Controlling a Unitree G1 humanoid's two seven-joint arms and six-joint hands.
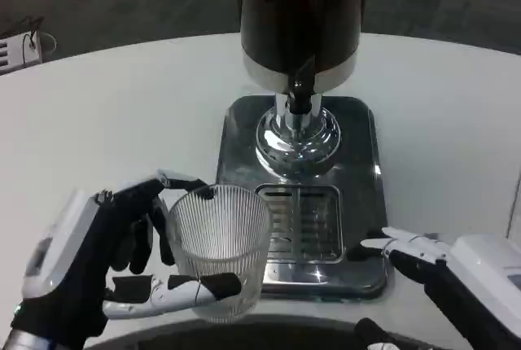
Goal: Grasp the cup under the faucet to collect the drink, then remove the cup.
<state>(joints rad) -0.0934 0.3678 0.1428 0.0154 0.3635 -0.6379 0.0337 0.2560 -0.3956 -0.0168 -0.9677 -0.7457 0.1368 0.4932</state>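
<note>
- The left hand (pixel 106 260) grasps the cup (pixel 218 248): fingers go around the far side of the ribbed glass wall, thumb lies across the near side low down.
- The cup is upright and looks empty, no liquid visible. It is at the front-left of the dispenser base (pixel 244 155), partly over the left edge of the drip grate (pixel 303 220), not under the faucet (pixel 299 89) yet.
- The faucet is a short black spout at the bottom of the dark tank (pixel 297 16), above the chrome column (pixel 297 138). It is well behind the cup and to the right of it.
- The right hand (pixel 415 252) holds nothing; fingers are stretched and apart, tips just beside the front-right corner of the base, over the white worktop (pixel 106 122). Touching or not, I cannot tell.
- Step in hand, as I judge: grasp is done, now bringing the cup to the faucet. Filling not started.
- Next move needs: carry the cup back & right until the mouth is directly below the spout, keep it upright, put it on the grate. Probably the right hand must then operate the tap; a lever I cannot make out clearly.
- Risk: glass is smooth, so the grip should stay firm.
</note>
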